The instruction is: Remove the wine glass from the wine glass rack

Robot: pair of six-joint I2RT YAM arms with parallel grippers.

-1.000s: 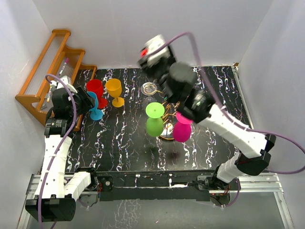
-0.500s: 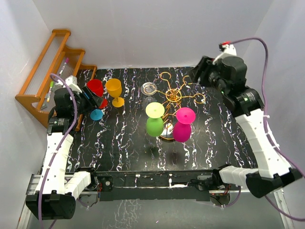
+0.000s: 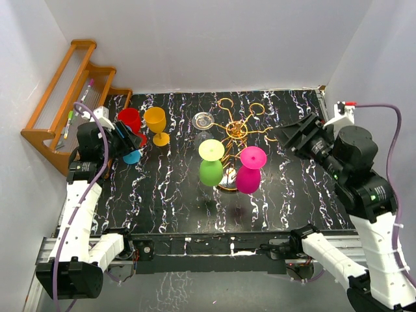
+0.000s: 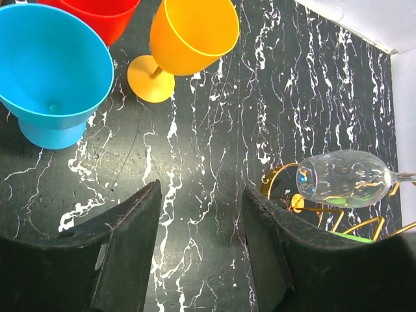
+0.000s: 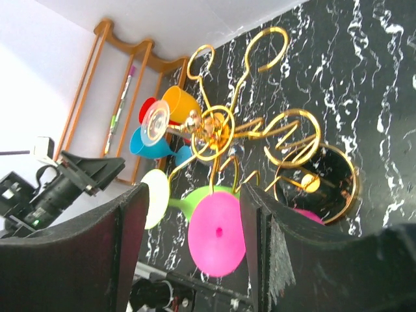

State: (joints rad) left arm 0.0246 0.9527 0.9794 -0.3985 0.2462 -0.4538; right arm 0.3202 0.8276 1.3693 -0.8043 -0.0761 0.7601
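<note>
Both my tools stand open and empty. My left tool (image 4: 200, 195) hovers over the left side of the black marbled desk (image 3: 175, 195), fingers wide with nothing between them, close to the blue glass (image 4: 52, 71), orange glass (image 4: 188, 39) and red glass (image 3: 129, 117) standing upright there. My right tool (image 5: 195, 195) hangs at the right, fingers apart, facing the wine glass rack (image 3: 235, 130) but apart from it. The rack stands mid-desk. Three glasses hang bowl-down from its arms: a clear wine glass (image 3: 203, 121) on the left, and a green wine glass (image 3: 210, 172) and pink wine glass (image 3: 248, 179) on the near side.
</note>
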